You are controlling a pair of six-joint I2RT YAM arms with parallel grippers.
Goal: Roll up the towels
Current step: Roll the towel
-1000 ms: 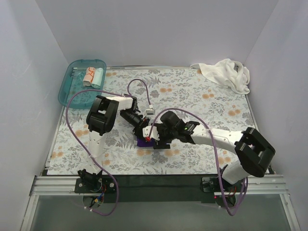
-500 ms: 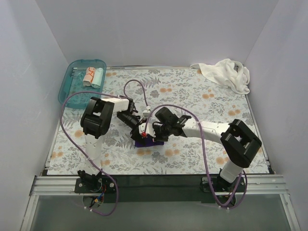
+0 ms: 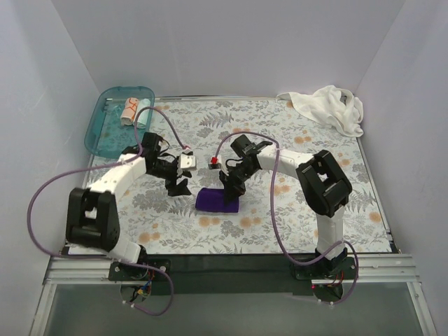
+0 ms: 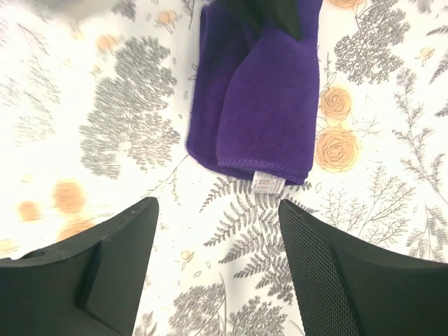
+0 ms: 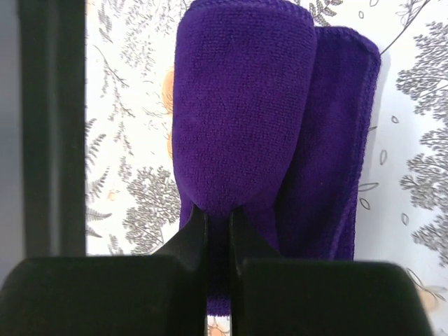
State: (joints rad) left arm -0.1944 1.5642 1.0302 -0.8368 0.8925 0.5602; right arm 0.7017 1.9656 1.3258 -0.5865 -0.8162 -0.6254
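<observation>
Floral sheet [image 3: 294, 140] is covering nearly all the table [image 3: 231, 260]; only a dark strip is showing along the near edge. L arm [image 3: 115, 178] is reaching in from near-left. R arm [image 3: 294, 164] is bending in from near-right. Both are meeting around mid-table.

White towel [image 3: 329, 108] is lying crumpled at the far R corner, unrolled, well apart from everything else. Tray [image 3: 98, 136], teal see-thru plastic, is sitting at the far L corner.

Purple towel [image 3: 215, 201] is lying on the sheet approx. at ctr, btwn the two sets of jaws. It's bunched into a short bundle. L wrist view is showing it [image 4: 259, 105] as one thick rolled lobe w/ a flatter layer beside it. R wrist view is showing the same [image 5: 241, 105], the lobe fat and rounded at its far end.

R jaws are clenching the purple towel, pinching the lobe's near end, w/ cloth squeezed in the thin gap. From the top they're pointing down onto the towel's R end.

L jaws are standing released and spread wide, nothing btwn them. They're hanging just L of the towel, not touching it.

White-orange roll [image 3: 129, 110] and pale teal roll [image 3: 142, 116] are lying side by side in the tray's far end, just beside each other.

Small white tag [image 4: 269, 182] is sticking out of the purple towel's hem, on the end facing the L jaws.
</observation>
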